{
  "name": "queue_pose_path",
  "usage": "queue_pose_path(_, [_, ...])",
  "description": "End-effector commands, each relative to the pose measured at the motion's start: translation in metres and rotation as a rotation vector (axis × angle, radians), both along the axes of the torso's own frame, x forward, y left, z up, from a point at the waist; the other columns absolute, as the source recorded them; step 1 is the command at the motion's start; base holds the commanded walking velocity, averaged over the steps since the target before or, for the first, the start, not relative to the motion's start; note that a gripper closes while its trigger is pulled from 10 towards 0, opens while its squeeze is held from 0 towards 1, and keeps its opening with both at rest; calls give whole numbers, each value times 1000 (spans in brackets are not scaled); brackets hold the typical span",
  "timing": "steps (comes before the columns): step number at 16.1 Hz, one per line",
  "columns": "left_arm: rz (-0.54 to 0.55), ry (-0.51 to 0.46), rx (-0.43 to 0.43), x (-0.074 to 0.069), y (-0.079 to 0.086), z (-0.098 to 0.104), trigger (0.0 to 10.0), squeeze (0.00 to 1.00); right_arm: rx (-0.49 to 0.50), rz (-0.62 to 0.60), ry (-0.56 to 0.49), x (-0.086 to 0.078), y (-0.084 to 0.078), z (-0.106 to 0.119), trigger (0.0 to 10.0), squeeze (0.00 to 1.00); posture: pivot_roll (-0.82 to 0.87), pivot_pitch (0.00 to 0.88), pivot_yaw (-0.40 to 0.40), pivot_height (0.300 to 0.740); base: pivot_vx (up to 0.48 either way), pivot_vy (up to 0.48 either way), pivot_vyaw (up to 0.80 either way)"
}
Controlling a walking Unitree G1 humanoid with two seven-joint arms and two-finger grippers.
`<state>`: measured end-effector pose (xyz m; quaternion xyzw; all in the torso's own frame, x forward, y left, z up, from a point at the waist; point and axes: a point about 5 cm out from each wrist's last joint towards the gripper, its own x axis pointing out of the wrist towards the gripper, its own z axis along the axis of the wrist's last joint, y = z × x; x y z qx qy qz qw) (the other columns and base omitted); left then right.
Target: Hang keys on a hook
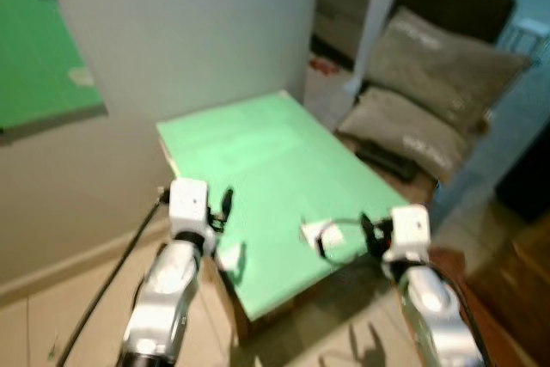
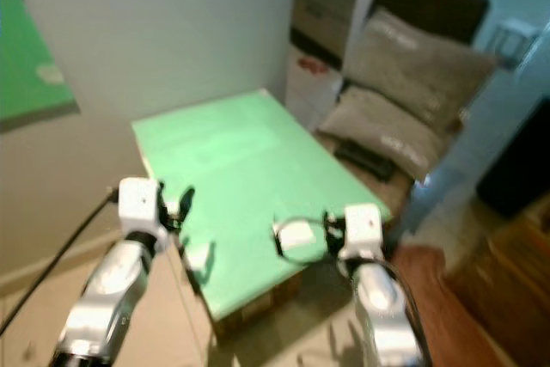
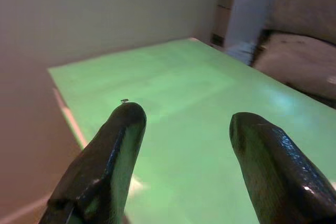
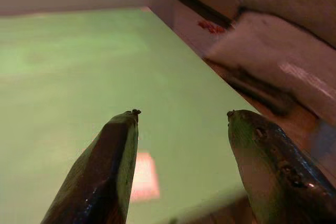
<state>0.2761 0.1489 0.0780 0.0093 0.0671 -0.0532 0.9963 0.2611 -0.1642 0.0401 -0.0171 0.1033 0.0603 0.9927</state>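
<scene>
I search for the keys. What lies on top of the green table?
On the green table two small white items show, near its front edge; blur hides what they are. No keys are recognisable.

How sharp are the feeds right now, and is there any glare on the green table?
Both eye views are smeared with motion blur, the green table and pillows soft-edged; left wrist view shows its fingers fairly crisp, background soft; right wrist view has a pale sheen across the tabletop, with its fingers tinted green.

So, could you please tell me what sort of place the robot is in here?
Probably a home living room: a low green table against a plain wall, and cushions stacked on a dark seat beside it.
</scene>
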Motion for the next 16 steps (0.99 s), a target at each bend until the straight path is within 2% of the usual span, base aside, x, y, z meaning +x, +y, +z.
queue_pose_path(1, [13,-1,15,0,5,0,10000,0,9,22,-3,0,7,0,10000,0,-27,0,-2,740,420,0,0])
queue_pose_path(4, [0,-11,12,0,5,1,10000,0,9,34,-4,0,7,0,10000,0,-24,0,-6,740,0,0,0])
queue_pose_path(5, [-25,-24,-7,-1,3,3,10000,0,14,37,5,0,8,-1,10000,0,-24,0,-6,740,0,307,-800])
queue_pose_path(7, [-85,-58,58,-4,-2,5,10000,0,4,42,3,-1,8,-2,10000,0,-23,0,-7,740,0,457,-800])
queue_pose_path(12, [-95,-54,30,-7,-6,6,10000,0,2,47,20,-4,8,-5,10000,0,-21,0,-5,740,0,439,-793])
queue_pose_path(13, [-85,-48,23,-6,-6,6,10000,0,8,42,22,-3,8,-6,10000,0,-20,0,-1,740,0,0,-788])
queue_pose_path(16, [-86,-48,23,-6,-5,7,10000,0,26,35,29,10,9,-5,10000,0,-17,0,10,740,0,0,0])
